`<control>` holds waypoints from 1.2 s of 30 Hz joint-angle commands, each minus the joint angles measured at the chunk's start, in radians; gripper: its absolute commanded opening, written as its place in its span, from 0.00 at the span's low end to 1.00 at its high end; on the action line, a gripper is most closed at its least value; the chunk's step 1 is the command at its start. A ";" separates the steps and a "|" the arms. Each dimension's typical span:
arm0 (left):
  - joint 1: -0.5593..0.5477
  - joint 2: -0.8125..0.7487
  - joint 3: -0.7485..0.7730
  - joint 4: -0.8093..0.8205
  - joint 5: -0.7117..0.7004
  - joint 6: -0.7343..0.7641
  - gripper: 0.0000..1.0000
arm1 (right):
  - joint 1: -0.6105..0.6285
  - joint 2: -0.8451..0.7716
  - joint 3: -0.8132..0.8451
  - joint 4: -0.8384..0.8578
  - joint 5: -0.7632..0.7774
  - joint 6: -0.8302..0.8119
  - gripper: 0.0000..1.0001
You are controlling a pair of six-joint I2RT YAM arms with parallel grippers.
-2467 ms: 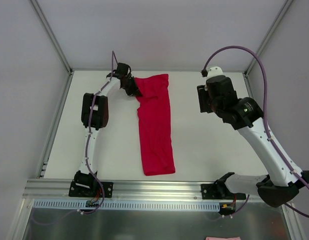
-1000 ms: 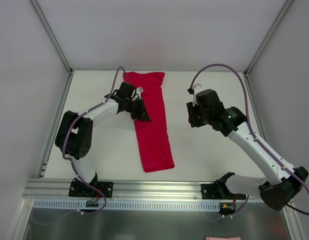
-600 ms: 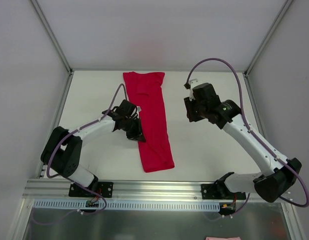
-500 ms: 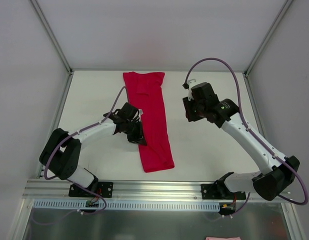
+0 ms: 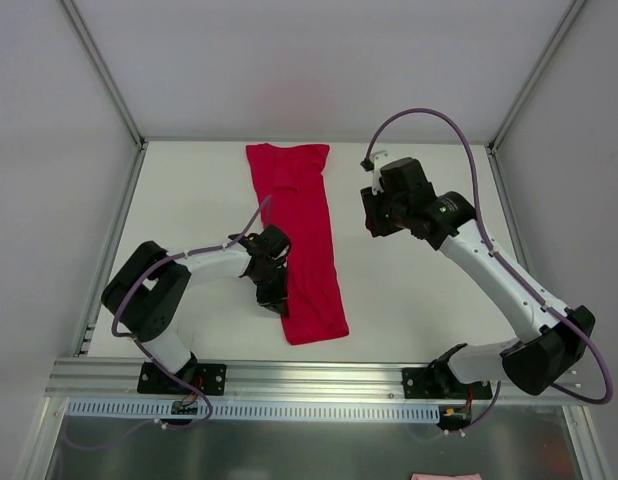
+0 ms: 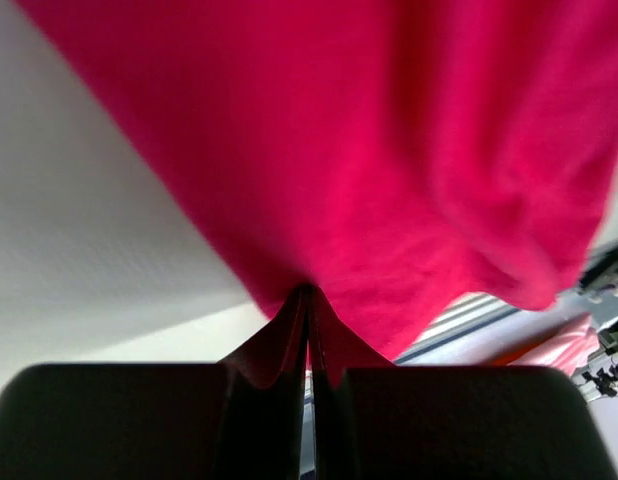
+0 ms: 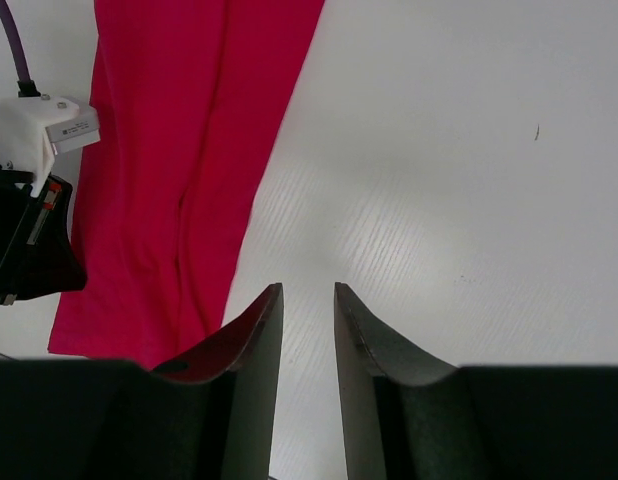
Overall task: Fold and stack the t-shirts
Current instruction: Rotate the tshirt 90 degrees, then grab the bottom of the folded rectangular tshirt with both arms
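We see our left gripper (image 6: 309, 300) with jaws squeezed tight on a pinch of the red t-shirt (image 5: 307, 230), whose long folded strip stretches ahead of them. Our right gripper (image 7: 307, 300) hangs part-open over bare table (image 7: 469, 150), holding nothing, t-shirt off to its jaws' left

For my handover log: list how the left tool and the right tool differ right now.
Grip: the left tool is shut, pinching the edge of the red t-shirt; the right tool has its jaws apart with nothing between them.
Place: the left tool is at the shirt's left edge, towards its near end; the right tool is off the shirt's right side, over the bare table.
Shared: both have dark fingers.
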 commanded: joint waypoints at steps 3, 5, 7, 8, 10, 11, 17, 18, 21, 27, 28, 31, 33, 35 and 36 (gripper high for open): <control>-0.015 0.004 -0.031 -0.111 -0.062 -0.001 0.00 | -0.003 0.018 0.075 0.040 -0.030 -0.030 0.31; -0.013 -0.008 -0.038 -0.122 -0.077 -0.004 0.00 | -0.003 0.028 0.091 0.038 -0.033 -0.036 0.31; -0.015 -0.014 -0.049 -0.142 -0.086 -0.003 0.00 | -0.003 0.047 0.117 0.035 -0.037 -0.045 0.31; -0.013 -0.014 -0.052 -0.148 -0.092 -0.001 0.00 | -0.003 0.053 0.124 0.035 -0.037 -0.047 0.31; -0.013 -0.017 -0.071 -0.159 -0.106 0.000 0.00 | -0.003 0.067 0.143 0.035 -0.042 -0.055 0.31; -0.013 -0.023 -0.075 -0.167 -0.114 0.000 0.00 | -0.003 0.071 0.147 0.034 -0.042 -0.058 0.31; -0.012 -0.071 -0.112 -0.231 -0.193 -0.007 0.00 | -0.003 0.080 0.138 0.032 -0.056 -0.058 0.31; -0.012 -0.083 -0.127 -0.225 -0.198 -0.010 0.00 | -0.003 0.081 0.132 0.031 -0.069 -0.053 0.32; -0.012 -0.156 -0.106 -0.199 -0.209 -0.010 0.04 | -0.003 0.091 0.082 0.031 -0.158 -0.012 0.41; -0.013 -0.377 -0.031 -0.174 -0.282 -0.035 0.87 | 0.033 0.006 -0.165 0.071 -0.165 0.111 0.69; -0.012 -0.402 -0.026 -0.176 -0.286 -0.032 0.91 | 0.036 -0.017 -0.196 0.071 -0.165 0.123 0.73; -0.013 -0.497 -0.040 -0.179 -0.237 -0.026 0.93 | 0.039 -0.102 -0.314 0.077 -0.183 0.155 0.71; -0.012 -0.516 -0.090 -0.171 -0.177 -0.030 0.88 | 0.040 -0.125 -0.390 0.066 -0.209 0.210 0.69; -0.012 -0.548 -0.164 -0.142 -0.137 -0.044 0.79 | 0.049 -0.148 -0.438 0.046 -0.212 0.234 0.69; -0.012 -0.563 -0.178 -0.139 -0.135 -0.046 0.77 | 0.051 -0.160 -0.461 0.043 -0.212 0.246 0.69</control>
